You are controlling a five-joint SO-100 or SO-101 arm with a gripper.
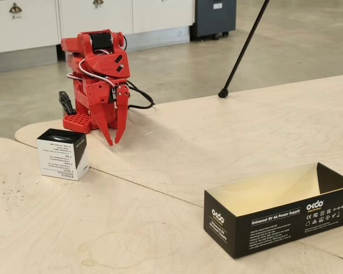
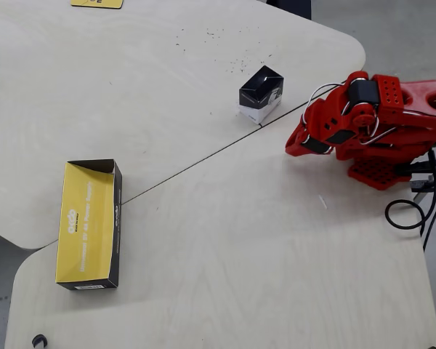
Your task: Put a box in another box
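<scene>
The small white box (image 1: 63,153) with a black top stands on the light wooden table at the left of the fixed view; in the overhead view (image 2: 261,93) it is at the upper middle. The long black OKdo box (image 1: 280,208) lies open, its pale yellow inside empty, at the lower right; in the overhead view (image 2: 89,224) it is at the left. My red gripper (image 1: 114,142) hangs folded with its tips down on the table, a short way right of and behind the small box. Its tips are nearly together and hold nothing. It also shows in the overhead view (image 2: 293,147).
A seam (image 2: 203,161) runs between two tabletops. Black cables (image 2: 414,211) trail behind the arm's base. A black tripod leg (image 1: 243,51) stands on the far table edge. A yellow item (image 2: 96,3) lies at the top edge of the overhead view.
</scene>
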